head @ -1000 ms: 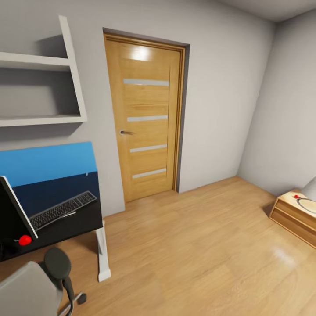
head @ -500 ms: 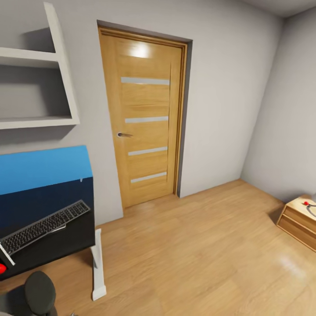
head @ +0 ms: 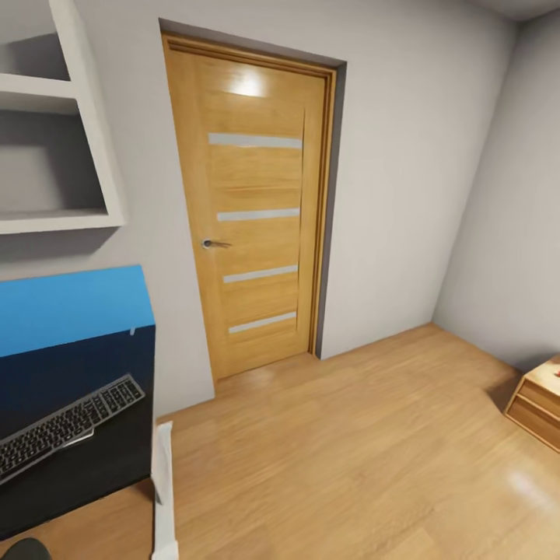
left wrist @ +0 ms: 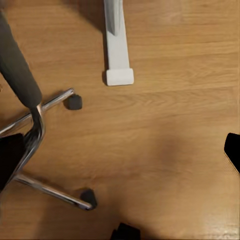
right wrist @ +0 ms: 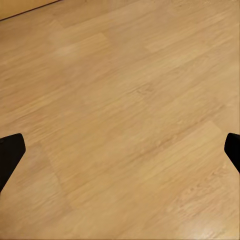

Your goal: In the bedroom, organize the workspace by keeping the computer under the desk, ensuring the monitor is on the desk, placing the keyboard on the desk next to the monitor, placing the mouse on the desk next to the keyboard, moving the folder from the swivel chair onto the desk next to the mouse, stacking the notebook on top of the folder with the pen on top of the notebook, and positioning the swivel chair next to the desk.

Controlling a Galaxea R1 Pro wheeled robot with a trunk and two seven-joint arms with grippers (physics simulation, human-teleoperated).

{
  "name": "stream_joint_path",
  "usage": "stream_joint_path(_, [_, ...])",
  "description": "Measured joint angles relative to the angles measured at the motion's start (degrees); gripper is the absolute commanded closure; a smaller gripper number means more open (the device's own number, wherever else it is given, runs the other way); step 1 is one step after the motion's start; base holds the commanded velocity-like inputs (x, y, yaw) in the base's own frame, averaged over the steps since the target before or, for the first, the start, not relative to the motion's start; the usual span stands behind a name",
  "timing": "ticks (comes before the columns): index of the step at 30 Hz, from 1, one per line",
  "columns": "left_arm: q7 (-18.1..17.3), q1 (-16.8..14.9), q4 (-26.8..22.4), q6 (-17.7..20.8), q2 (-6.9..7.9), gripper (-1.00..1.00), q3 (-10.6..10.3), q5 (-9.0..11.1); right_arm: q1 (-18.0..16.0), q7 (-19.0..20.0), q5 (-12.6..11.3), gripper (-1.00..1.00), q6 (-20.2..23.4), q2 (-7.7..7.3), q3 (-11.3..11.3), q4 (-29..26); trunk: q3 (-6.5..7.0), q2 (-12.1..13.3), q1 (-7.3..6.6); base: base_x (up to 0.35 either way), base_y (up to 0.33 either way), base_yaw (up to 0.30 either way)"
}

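The keyboard [head: 66, 426], slim and silver-grey with dark keys, lies on the black-topped desk [head: 93, 467] at the head view's lower left, in front of the desk's bright blue back panel [head: 70, 307]. The desk's white pedestal leg [head: 163, 490] stands on the floor; its foot [left wrist: 119, 76] also appears in the left wrist view. There, the swivel chair's chrome wheeled base [left wrist: 37, 150] and one black armrest [left wrist: 17, 70] lie below my left gripper [left wrist: 120, 160], which is open over bare floor. My right gripper [right wrist: 120, 155] hangs open above light wood floor with nothing between its fingers.
A closed wooden door [head: 253, 210] with a metal handle is straight ahead in the grey wall. White wall shelves [head: 54, 222] hang above the desk. A low light-wood cabinet [head: 537, 404] sits at the right edge. Wide wood floor [head: 350, 451] stretches between desk and cabinet.
The head camera has moved forward, so the desk and keyboard slid left in the picture. The monitor and most of the chair have passed out of the head view.
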Motion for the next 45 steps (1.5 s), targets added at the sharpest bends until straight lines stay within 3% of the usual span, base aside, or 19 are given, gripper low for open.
stream_joint_path(27, [0.0,-0.02,0.14,0.35,0.07,-1.0,-0.57,-0.08,0.0,-0.09,0.0,-1.0,-0.09,-0.08,-0.02,0.0,0.0,0.0,0.0,0.327,-0.066,0.007])
stream_joint_path(38, [0.02,0.0,0.15,0.27,0.09,-1.0,-0.57,0.02,-0.02,-0.36,0.0,-1.0,-0.13,-0.08,-0.08,0.02,0.0,0.0,0.0,0.322,-0.141,0.217])
stream_joint_path(42, [0.04,0.02,0.14,0.29,0.09,-1.0,-0.57,0.02,-0.02,-2.64,-0.06,-1.0,-0.03,-0.3,-0.17,-0.07,0.0,0.0,0.0,0.313,-0.172,0.285])
stream_joint_path(44, [0.02,-0.01,0.16,0.35,0.06,-1.0,-0.57,0.02,-0.02,-7.85,-0.07,-1.0,0.04,-0.41,-0.24,-0.18,0.0,0.0,0.0,0.288,-0.205,0.287])
stream_joint_path(45, [0.03,-0.02,0.16,0.35,0.04,-1.0,-0.56,0.02,-0.02,-8.29,-0.01,-1.0,0.07,-0.42,-0.17,-0.2,0.0,0.0,0.01,0.274,-0.219,0.288])
